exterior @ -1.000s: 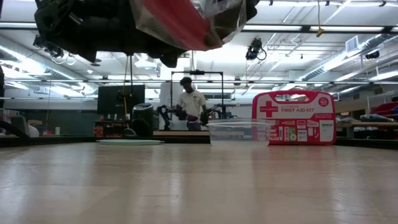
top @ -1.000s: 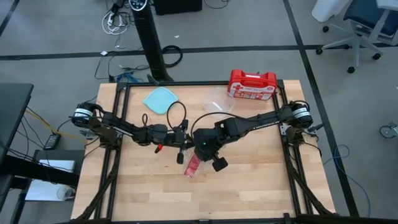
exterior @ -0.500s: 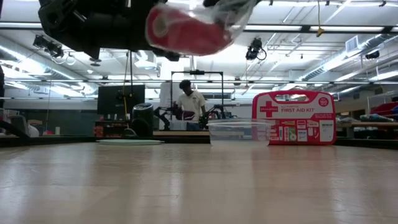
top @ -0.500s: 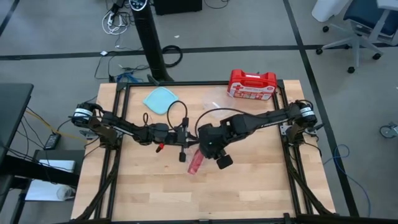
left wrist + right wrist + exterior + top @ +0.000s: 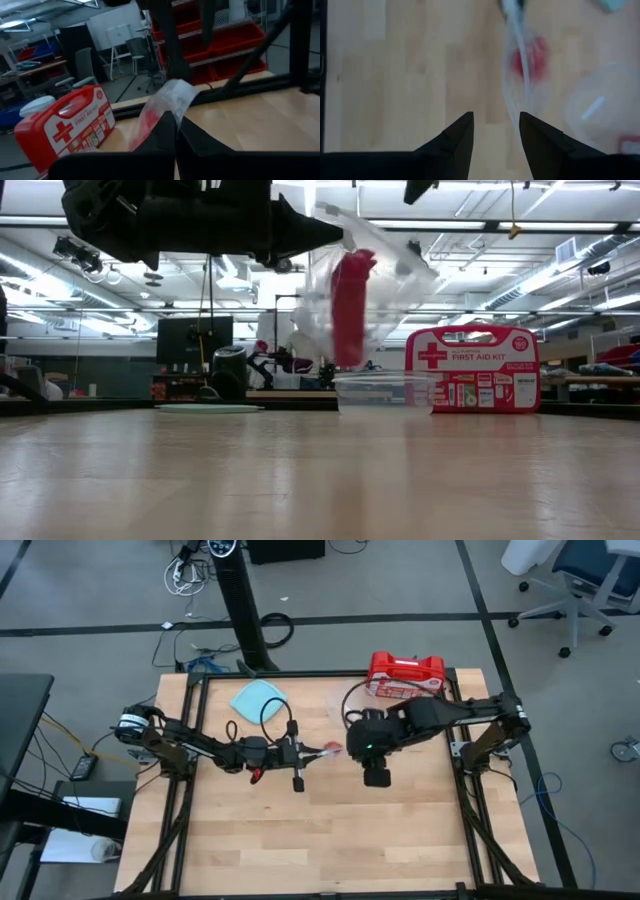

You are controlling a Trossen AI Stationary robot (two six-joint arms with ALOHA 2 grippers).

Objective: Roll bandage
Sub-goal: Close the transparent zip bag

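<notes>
Your left hand (image 5: pixel 312 751) sits mid-tabletop (image 5: pixel 240 840), pinching a plastic bag (image 5: pixel 375 275) with the bandage (image 5: pixel 350 308) inside, hanging clear of the surface. Your right hand (image 5: pixel 352 748) hovers just beside it, apart. Behind stand the first-aid kit (image 5: pixel 404 675) and, left of it, a lid (image 5: pixel 258 700).

First-aid case (image 5: pixel 404 676); teal lid (image 5: pixel 257 700); clear tub (image 5: pixel 385 392)

Bare near half of the table (image 5: pixel 330 840); far edge crowded by first-aid case (image 5: pixel 405 676), clear tub (image 5: pixel 350 705), teal lid (image 5: pixel 258 700).
</notes>
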